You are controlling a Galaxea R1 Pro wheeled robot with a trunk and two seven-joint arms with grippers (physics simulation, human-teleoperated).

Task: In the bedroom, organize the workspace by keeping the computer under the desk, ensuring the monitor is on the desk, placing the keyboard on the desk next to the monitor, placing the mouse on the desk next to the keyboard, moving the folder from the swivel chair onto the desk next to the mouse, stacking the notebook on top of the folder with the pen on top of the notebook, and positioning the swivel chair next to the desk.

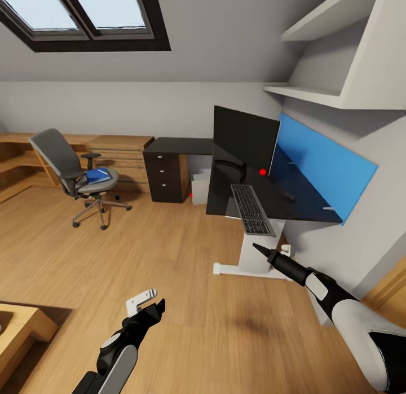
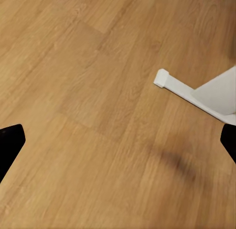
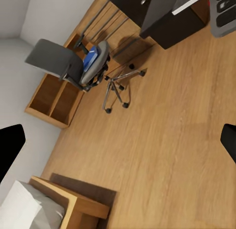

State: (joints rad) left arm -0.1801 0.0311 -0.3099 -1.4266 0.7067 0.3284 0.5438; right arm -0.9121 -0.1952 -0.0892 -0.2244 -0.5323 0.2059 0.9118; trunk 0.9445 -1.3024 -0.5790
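Both claws are seen nearest, held low over the wood floor [image 1: 169, 253]: the left claw [image 1: 148, 305] is spread open and empty, and the right claw [image 1: 265, 252], also open with nothing between its fingers, is held just short of the desk [image 1: 304, 205]. On the desk the monitor [image 1: 245, 137] is stood upright, with the keyboard [image 1: 251, 209] laid in front of it and overhanging the near edge, and a small dark shape that may be the mouse [image 1: 288, 197] lying beside it. The folder [image 1: 97, 175] is seen on the chair [image 1: 73, 171], well apart from the desk. The overhanging keyboard could be knocked off if the right arm is swung carelessly near the desk edge. The chair may roll away when the folder is reached for.
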